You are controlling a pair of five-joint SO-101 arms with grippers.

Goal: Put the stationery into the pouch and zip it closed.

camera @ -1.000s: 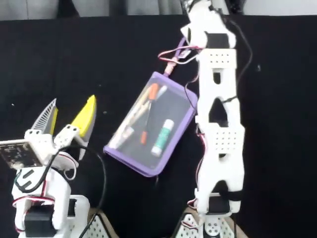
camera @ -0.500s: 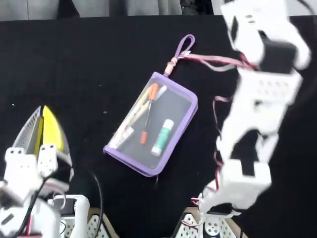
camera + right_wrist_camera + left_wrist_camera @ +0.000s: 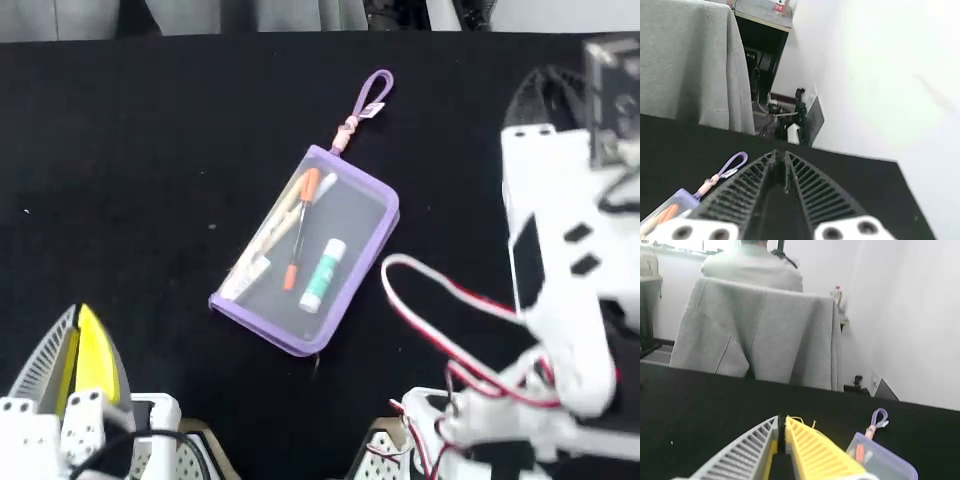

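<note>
The purple pouch (image 3: 345, 235) lies slanted at the middle of the black table, its loop strap (image 3: 371, 94) pointing to the far side. Through its clear face I see an orange pen (image 3: 299, 230), a green-and-white glue stick (image 3: 322, 275) and pale sticks. My left gripper (image 3: 80, 318) sits shut at the near left corner, well apart from the pouch; its grey and yellow fingers meet (image 3: 781, 418). My right gripper (image 3: 545, 88) is at the far right, black fingers closed together (image 3: 780, 156), holding nothing. The pouch (image 3: 882, 468) (image 3: 664, 210) shows low in both wrist views.
The right arm's white body (image 3: 555, 270) and its red and white cable loop (image 3: 440, 320) lie over the table's right side. A chair with a grey jacket (image 3: 757, 332) stands beyond the far edge. Black table surface (image 3: 150, 150) surrounds the pouch.
The right arm has lifted off the pouch's strap end and swung away to the right. The left gripper went from open to shut and drew back toward the near edge.
</note>
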